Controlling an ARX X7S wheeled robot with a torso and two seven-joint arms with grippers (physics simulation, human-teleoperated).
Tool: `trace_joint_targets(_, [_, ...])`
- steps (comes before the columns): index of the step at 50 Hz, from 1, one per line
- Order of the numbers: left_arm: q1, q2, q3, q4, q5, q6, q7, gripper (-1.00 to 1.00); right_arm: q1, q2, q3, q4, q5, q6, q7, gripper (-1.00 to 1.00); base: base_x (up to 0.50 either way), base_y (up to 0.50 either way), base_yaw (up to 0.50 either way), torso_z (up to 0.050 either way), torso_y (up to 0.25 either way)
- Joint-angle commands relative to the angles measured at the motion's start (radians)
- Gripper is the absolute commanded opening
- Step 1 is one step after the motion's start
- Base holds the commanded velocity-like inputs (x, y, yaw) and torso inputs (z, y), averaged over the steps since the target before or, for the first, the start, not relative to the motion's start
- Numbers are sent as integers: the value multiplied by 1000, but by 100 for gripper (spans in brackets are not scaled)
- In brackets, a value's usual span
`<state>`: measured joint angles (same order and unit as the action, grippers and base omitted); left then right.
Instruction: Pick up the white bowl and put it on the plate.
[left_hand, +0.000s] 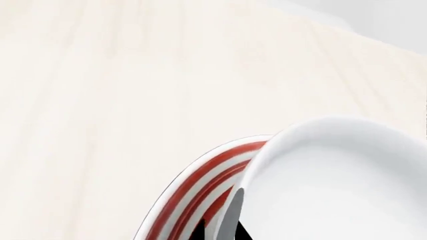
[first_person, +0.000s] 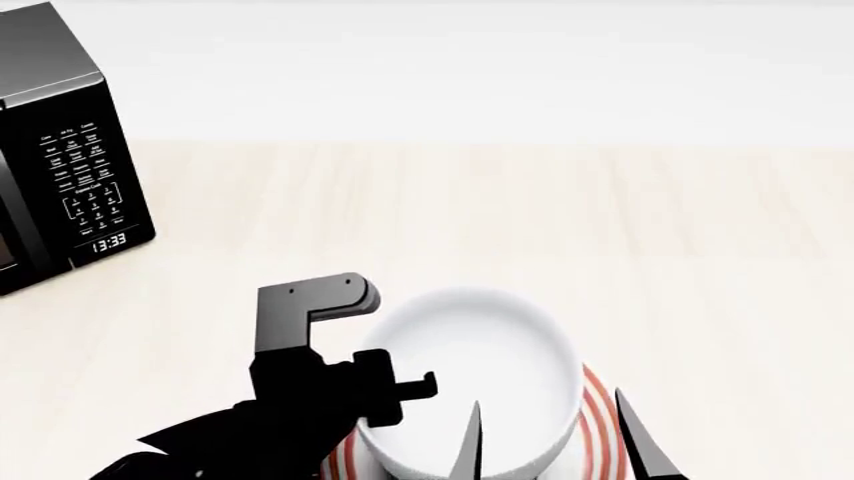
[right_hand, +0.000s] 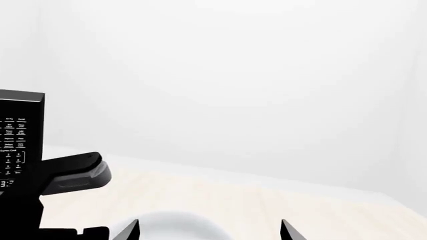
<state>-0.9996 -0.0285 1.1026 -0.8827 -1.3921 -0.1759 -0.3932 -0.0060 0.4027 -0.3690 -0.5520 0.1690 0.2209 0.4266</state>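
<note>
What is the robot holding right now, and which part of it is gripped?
The left gripper appears to hold the white bowl by its left rim, one finger inside the wall, over the plate. The right gripper is open, holding nothing.

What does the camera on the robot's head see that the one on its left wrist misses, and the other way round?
Only the head view shows the black microwave at the table's far left, the left gripper at the bowl's rim, and the whole round outline of the white bowl. Only the left wrist view gives a close look at the plate and its three red rings curving out from under the bowl. Both show the white bowl over the plate on the pale wooden table.
</note>
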Motion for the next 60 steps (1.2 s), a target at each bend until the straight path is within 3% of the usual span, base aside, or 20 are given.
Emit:
trace_joint_targets(1, [4, 21, 119, -27, -116, 89, -13, 100, 0, -18, 21, 9, -19, -13, -22, 100, 0, 0, 0, 0, 0])
trace_joint_targets(17, [11, -75, 126, 184, -80, 136, -134, 100, 0, -12, 19, 2, -17, -10, -18, 100, 0, 0, 0, 0, 0])
trace_joint_targets(21, [-10, -145, 155, 329, -13, 151, -244, 100, 1, -12, 19, 1, -15, -9, -17, 100, 0, 0, 0, 0, 0])
trace_joint_targets(35, [-40, -336, 195, 727, 124, 169, -453, 100, -3, 3, 36, -73, -20, 23, 8, 100, 0, 0, 0, 0, 0])
trace_joint_targets(40, [-27, -407, 227, 876, 205, 184, -496, 100, -3, 20, 57, -180, -18, 77, 29, 100, 0, 0, 0, 0, 0])
trace_joint_targets(55, [5, -629, 290, 1312, 466, 170, -772, 100, 50, 37, 38, -483, -27, 275, 62, 100, 0, 0, 0, 0, 0])
trace_joint_targets(57, [0, -664, 296, 1379, 533, 148, -835, 100, 82, 100, -8, -495, 4, 257, 138, 100, 0, 0, 0, 0, 0])
trace_joint_targets(60, [14, -689, 295, 1428, 542, 172, -834, 100, 205, 287, -173, -495, 123, 200, 378, 100, 0, 0, 0, 0, 0])
